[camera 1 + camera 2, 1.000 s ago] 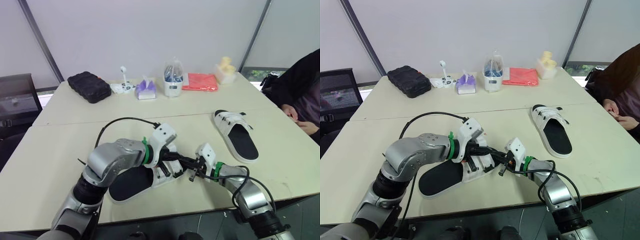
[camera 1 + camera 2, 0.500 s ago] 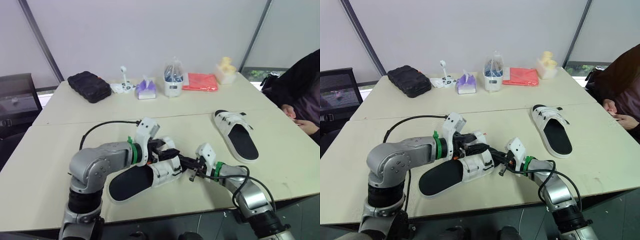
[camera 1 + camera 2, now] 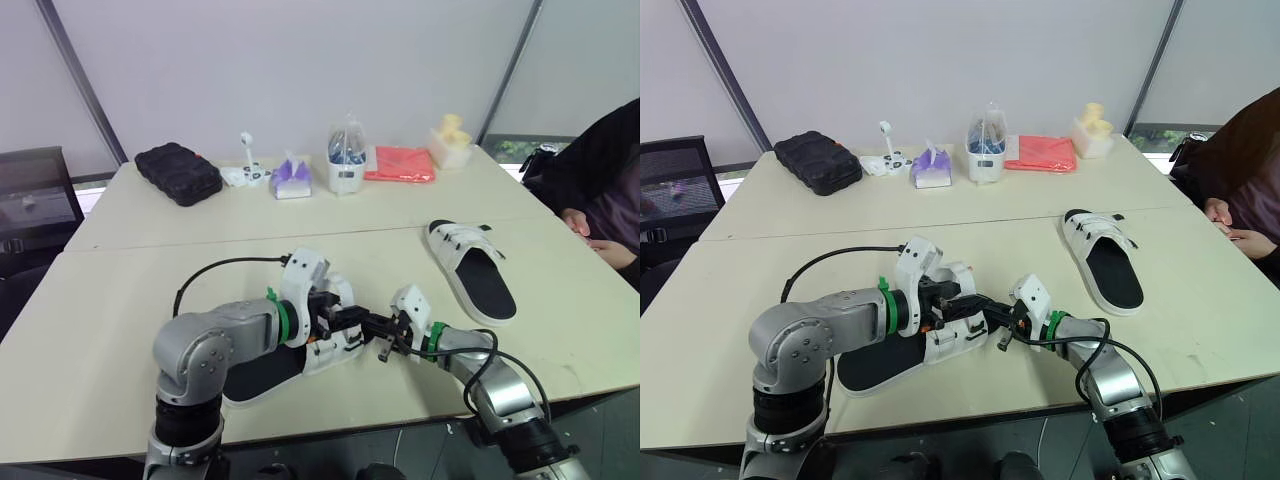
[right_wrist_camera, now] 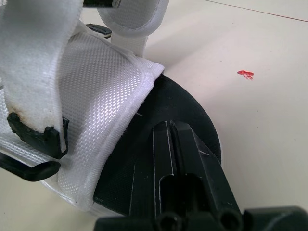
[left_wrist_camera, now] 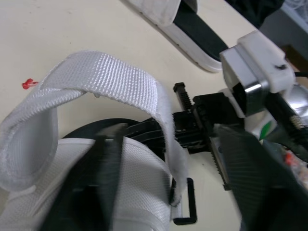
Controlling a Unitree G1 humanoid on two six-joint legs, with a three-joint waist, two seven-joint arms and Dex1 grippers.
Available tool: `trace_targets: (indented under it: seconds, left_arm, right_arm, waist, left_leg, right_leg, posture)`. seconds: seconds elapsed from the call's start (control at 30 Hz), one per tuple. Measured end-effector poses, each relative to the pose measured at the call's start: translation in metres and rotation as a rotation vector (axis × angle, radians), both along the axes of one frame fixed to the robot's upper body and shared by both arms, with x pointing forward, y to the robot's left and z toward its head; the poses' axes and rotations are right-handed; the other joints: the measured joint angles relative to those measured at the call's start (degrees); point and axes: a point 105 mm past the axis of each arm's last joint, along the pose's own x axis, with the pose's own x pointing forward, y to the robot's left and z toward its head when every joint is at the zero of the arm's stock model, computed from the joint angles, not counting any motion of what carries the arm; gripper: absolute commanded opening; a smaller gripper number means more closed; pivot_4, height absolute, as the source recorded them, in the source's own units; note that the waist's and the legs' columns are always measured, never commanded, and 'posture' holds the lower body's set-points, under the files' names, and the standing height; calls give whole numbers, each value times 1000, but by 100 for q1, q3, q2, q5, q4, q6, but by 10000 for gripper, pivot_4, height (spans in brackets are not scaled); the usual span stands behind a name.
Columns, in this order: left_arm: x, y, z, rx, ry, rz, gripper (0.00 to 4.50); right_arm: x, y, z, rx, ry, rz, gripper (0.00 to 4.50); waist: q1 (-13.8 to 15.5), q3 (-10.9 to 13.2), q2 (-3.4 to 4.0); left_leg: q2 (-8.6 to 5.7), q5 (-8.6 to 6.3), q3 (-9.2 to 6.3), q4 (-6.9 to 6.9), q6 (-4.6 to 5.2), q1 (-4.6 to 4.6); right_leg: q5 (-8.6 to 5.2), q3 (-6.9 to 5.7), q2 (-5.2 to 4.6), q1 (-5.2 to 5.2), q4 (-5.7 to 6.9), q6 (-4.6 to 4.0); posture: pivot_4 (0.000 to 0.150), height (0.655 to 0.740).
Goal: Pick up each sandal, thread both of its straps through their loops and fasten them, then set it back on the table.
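Lower centre: the left hand (image 3: 338, 322), spread apart, straddles the near sandal's (image 3: 258, 372) loose strap (image 5: 110, 72); the right hand (image 3: 382, 338), pressed together, pins the sandal. The unthreaded strap could spring away.

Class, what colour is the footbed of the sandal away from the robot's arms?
Black footbed; clearest in the right eye view.

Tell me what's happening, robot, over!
Left gripper, right gripper at near sandal. One strap arched up. Other sandal apart. Nothing blocking.
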Motion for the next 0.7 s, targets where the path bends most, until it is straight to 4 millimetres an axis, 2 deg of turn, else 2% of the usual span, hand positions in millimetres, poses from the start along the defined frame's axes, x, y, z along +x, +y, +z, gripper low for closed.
trace_targets:
  seconds: [0.07, 0.1, 0.47, 0.7]
  left_arm:
    - [1, 1, 0, 1, -8, 13, 3629]
    - [2, 1, 0, 1, -8, 19, 305]
    - [-1, 5, -4, -30, 23, 10, 305]
    - [-3, 5, 7, -97, 50, -17, 305]
  right_arm:
    - [0, 0, 0, 0, 0, 0, 0]
    - [0, 0, 0, 0, 0, 1, 0]
    - [0, 0, 0, 0, 0, 0, 0]
    - [0, 0, 0, 0, 1, 0, 0]
  waist:
    - [0, 0, 0]
    - [0, 0, 0]
    - [2, 0, 0]
    - [0, 0, -1]
  left_leg:
    - [1, 0, 0, -1, 0, 0]
    - [1, 0, 0, -1, 0, 0]
    - [1, 0, -1, -1, 0, 0]
    - [1, 0, -1, -1, 0, 0]
  right_leg:
    - [0, 0, 0, -1, 0, 0]
    - [0, 0, 0, -1, 0, 0]
    - [-8, -2, 0, 0, -1, -14]
    - [-6, -4, 1, 1, -2, -10]
  posture:
    - [1500, 7400]
    - [1500, 7400]
    - [1500, 7400]
    - [1500, 7400]
